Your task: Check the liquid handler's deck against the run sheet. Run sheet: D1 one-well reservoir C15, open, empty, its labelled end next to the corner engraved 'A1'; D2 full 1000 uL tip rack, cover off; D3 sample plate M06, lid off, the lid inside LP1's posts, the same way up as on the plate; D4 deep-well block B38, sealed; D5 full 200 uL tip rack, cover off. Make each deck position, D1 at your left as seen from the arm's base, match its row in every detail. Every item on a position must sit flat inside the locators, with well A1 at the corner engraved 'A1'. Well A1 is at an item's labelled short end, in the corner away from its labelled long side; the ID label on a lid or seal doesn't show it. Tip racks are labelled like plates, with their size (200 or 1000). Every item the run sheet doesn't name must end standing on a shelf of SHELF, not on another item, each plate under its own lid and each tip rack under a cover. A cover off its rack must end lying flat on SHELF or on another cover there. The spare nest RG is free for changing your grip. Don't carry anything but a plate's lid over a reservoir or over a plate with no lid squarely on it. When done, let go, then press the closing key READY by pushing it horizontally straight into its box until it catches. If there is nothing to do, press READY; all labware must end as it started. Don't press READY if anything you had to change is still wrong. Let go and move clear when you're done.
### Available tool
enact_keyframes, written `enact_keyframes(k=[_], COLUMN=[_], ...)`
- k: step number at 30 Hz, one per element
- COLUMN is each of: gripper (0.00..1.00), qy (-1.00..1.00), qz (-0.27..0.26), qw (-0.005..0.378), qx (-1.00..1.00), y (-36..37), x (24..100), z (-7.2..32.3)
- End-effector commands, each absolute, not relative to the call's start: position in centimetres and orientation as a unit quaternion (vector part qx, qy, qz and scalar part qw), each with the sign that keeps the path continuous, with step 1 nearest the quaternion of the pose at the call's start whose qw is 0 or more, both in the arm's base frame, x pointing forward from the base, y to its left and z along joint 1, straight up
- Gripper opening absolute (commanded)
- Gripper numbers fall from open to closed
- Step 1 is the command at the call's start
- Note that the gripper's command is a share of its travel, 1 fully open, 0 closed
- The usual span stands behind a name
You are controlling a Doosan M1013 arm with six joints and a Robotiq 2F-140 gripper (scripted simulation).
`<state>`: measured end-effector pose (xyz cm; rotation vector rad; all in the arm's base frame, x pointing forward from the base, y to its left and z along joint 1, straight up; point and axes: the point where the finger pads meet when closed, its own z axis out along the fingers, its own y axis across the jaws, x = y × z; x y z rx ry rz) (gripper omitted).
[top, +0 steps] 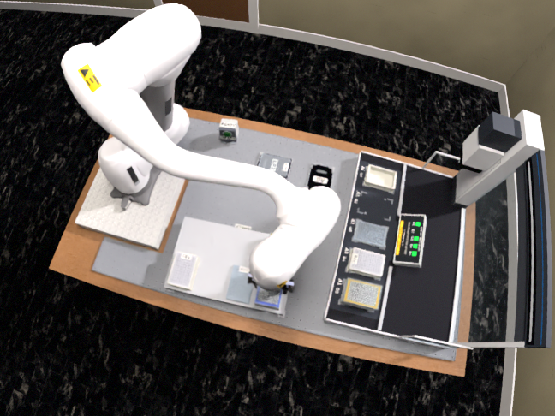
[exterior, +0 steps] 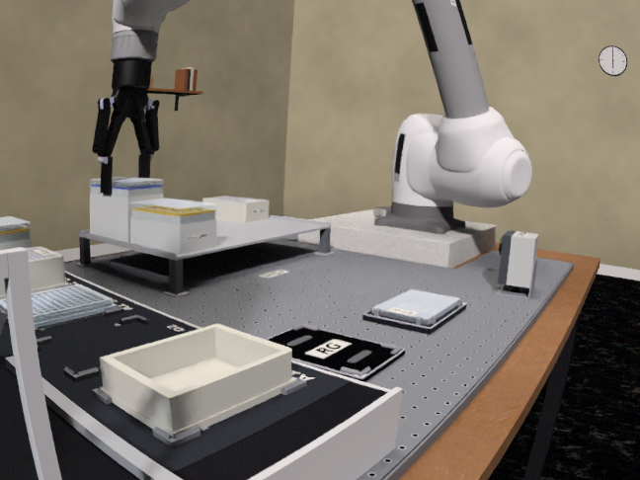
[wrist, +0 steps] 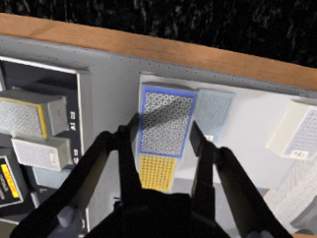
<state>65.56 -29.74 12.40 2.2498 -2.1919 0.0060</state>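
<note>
A blue-rimmed tip rack (exterior: pixel 125 206) stands at the end of the raised shelf (exterior: pixel 248 232). My gripper (exterior: pixel 123 181) reaches straight down over it, one finger on each long side, and is still open; the wrist view shows the fingers straddling the rack (wrist: pixel 164 120). A yellow-rimmed tip rack (exterior: pixel 173 224) stands right beside it on the shelf. On the deck, the white reservoir (top: pixel 379 176) sits at one end. The position beside it (top: pixel 374 205) holds nothing. After that come a clear plate (top: pixel 371 234), a white block (top: pixel 367 262) and a yellow-rimmed rack (top: pixel 361 293).
A flat pale cover (top: pixel 237 284) and a white labelled box (top: pixel 182 268) also lie on the shelf. A lid (exterior: pixel 416 307) rests in its posts, next to the black RG nest (exterior: pixel 337 353). The READY key box (exterior: pixel 517 261) stands near the table edge. A panel with green lights (top: pixel 409 239) sits beside the deck.
</note>
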Motion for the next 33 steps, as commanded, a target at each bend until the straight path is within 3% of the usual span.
enact_keyframes(k=[1,33], gripper=[0.10,0.10], qy=[-0.698,-0.698], qz=[0.002,0.002], qw=[0.000,0.000], qx=[0.716,0.716], y=[-29.75,-29.74], x=[65.59,65.58], z=[12.48,13.47])
